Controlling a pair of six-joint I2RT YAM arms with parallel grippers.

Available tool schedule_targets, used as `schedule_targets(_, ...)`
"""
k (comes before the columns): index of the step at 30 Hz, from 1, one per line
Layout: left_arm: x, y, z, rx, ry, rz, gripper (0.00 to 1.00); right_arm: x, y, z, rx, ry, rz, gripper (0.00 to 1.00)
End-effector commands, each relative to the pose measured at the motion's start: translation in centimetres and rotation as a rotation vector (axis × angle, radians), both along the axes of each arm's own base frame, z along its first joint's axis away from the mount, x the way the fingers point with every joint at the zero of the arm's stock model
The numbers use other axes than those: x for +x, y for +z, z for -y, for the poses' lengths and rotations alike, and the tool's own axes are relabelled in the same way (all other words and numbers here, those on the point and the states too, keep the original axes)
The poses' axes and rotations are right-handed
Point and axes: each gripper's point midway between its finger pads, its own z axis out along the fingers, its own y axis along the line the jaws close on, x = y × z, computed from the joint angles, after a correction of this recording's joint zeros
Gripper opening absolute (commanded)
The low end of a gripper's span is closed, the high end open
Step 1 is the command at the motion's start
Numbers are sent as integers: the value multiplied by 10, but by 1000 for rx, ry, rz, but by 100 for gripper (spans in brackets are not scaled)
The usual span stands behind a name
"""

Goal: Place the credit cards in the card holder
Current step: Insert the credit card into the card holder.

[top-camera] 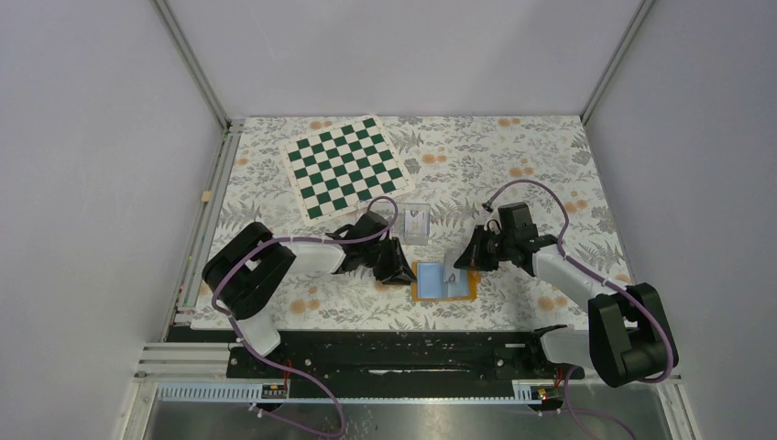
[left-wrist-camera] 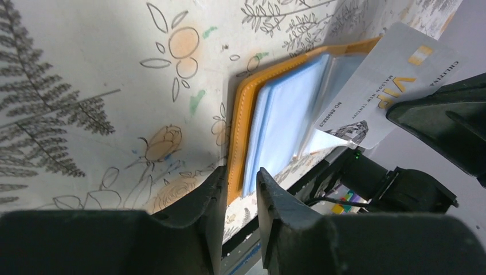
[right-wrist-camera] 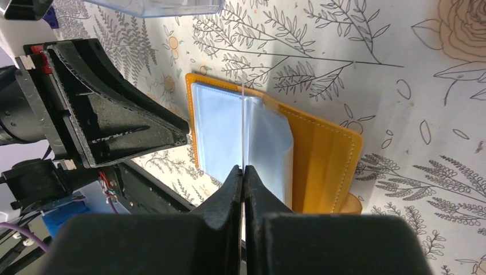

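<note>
The orange card holder lies open on the floral cloth with its light blue sleeves up. It also shows in the left wrist view and the right wrist view. My right gripper is shut on a white VIP credit card. It holds the card upright, its lower edge at the blue sleeves. My left gripper is narrowly open, and its tips are at the holder's left edge.
A clear plastic box with a card in it stands just behind the holder. A green and white chessboard lies at the back left. The black base rail runs along the near edge.
</note>
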Motion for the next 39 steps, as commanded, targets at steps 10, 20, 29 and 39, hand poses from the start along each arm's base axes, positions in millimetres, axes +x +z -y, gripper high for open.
schedule_targets(10,2,-25,-2,82,23,-23,19,4,-19,0,4,-29,-17,0)
schedule_targets(20,-1,-31,-3,116,8,-30,15,-9,-17,-8,75,-19,-64,0)
schedule_targets(29,-2,-35,-4,126,11,-39,14,-17,-23,-7,80,-24,-94,0)
schedule_targets(39,-2,-34,-2,122,14,-43,12,-33,-29,-4,63,-32,-190,0)
